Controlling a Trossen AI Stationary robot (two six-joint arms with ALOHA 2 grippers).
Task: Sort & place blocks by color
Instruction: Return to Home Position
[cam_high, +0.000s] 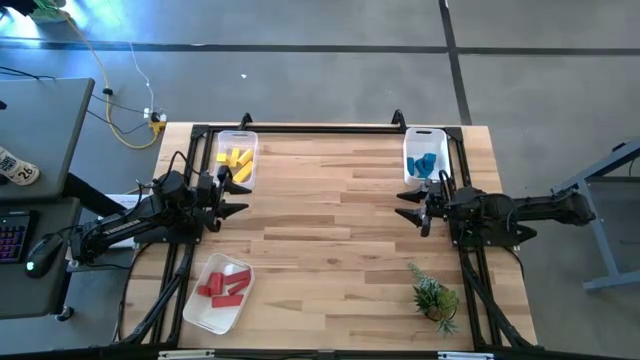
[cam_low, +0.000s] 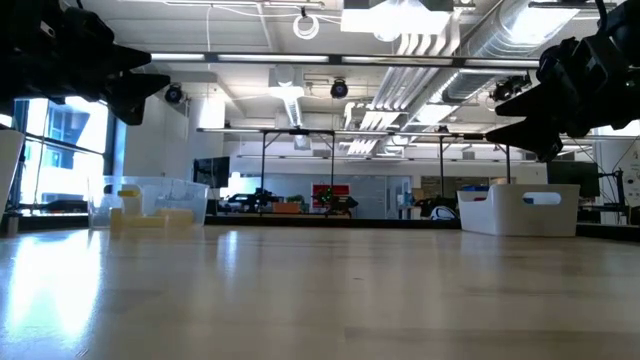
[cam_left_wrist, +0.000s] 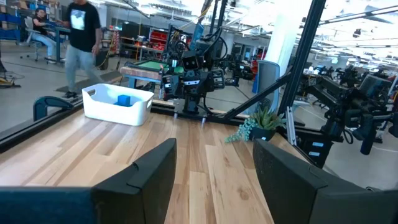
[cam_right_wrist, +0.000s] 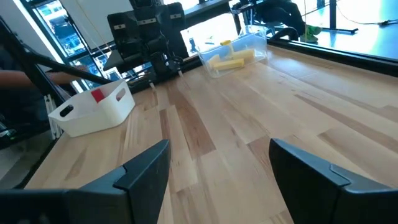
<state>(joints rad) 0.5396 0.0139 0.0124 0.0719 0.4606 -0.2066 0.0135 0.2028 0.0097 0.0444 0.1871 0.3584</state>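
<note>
The blocks are all in bins. The yellow blocks (cam_high: 236, 160) lie in a clear bin (cam_high: 236, 135) at the corner of the table (cam_high: 330, 230) diagonally opposite the plant (cam_high: 435, 297). The blue blocks (cam_high: 427, 163) sit in a white bin (cam_high: 424, 133) on the plant's side of the table, at its other end. The red blocks (cam_high: 225, 284) are in a second white bin (cam_high: 210, 318) straight across the table from the plant. No loose block shows on the wood.

The sorting looks finished, so the arms seem to be at rest already. The right gripper (cam_high: 408, 205) hangs between the plant and the white bin, claw apart and empty. The left gripper (cam_high: 238, 197) faces it from the side away from the plant, between the other two bins, claw also apart and empty. No move is left to make, and each arm can stay where it is.

Only the high view shows all three bins at once. The low view misses the second white bin, and the white bin's wall there hides most of its contents. The left wrist view shows the plant, a blue block and a person (cam_left_wrist: 81, 31) walking in the room beyond the table. The right wrist view shows one red block and the yellow ones.
</note>
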